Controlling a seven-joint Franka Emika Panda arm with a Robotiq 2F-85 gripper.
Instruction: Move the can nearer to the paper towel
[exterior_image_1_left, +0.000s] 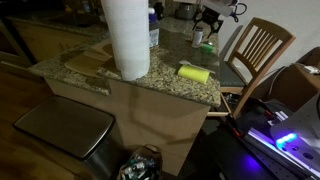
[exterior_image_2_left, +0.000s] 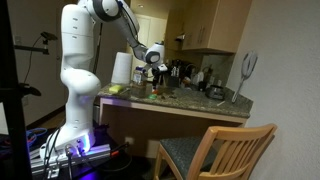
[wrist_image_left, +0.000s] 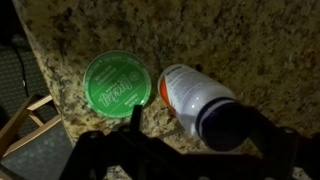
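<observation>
In an exterior view one roll (exterior_image_1_left: 125, 35) stands on the granite desk (exterior_image_1_left: 165, 83). One yellow block (exterior_image_1_left: 194, 72) lies near it, one blue-capped bottle (exterior_image_1_left: 153, 30) stands behind it, and one chair (exterior_image_1_left: 255, 50) sits alongside. The tool (exterior_image_1_left: 208, 18) hangs over the desk's far end, well apart from the roll. In an exterior view the single arm (exterior_image_2_left: 78, 60) reaches toward that end. The wrist view shows one can (wrist_image_left: 190, 98) on the desk, just beside one green disc (wrist_image_left: 117, 83). The tool is spread fully open, and it grips nothing.

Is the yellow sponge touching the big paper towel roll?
Apart. An exterior view shows bare countertop between the paper towel and the yellow sponge.
</observation>
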